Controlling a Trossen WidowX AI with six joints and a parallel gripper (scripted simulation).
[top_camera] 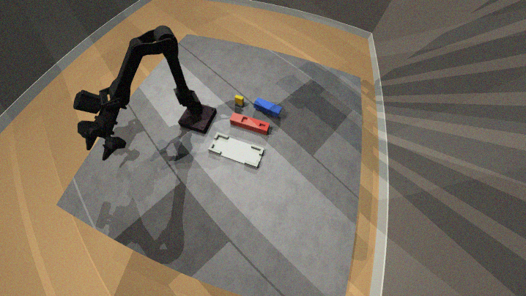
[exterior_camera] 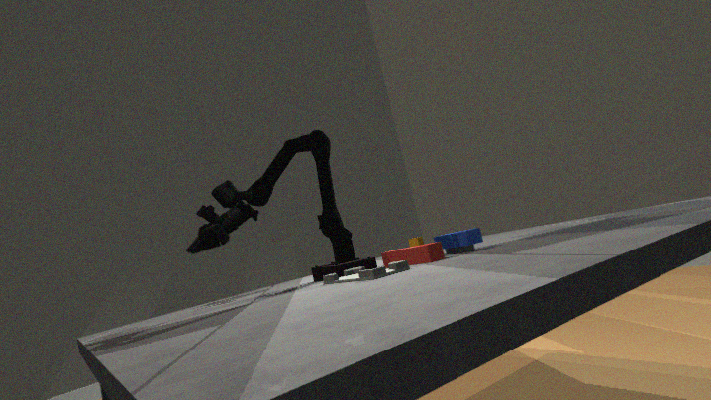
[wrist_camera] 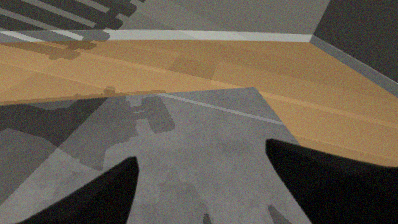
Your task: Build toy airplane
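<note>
The red fuselage [top_camera: 250, 124] [exterior_camera: 413, 254] lies on the table with its two sockets facing up, beside the cradle. The pale cradle jig [top_camera: 236, 151] [exterior_camera: 348, 278] holds nothing. The blue wing [top_camera: 267, 106] [exterior_camera: 457, 239] stands raised off the table on a dark support, behind the fuselage. The small yellow tail fin [top_camera: 239, 100] [exterior_camera: 416, 242] is near the wing, on the side toward the arm's base. My gripper [top_camera: 97, 152] [wrist_camera: 203, 154] is open and empty, high above the table and far from all the parts.
The arm's base [top_camera: 197, 118] [exterior_camera: 344, 268] stands close to the cradle and the fuselage. The grey table top [top_camera: 272, 206] [exterior_camera: 397, 308] has edges above a wooden floor [top_camera: 33, 176] [wrist_camera: 150, 65]. The arm reaches toward one table edge.
</note>
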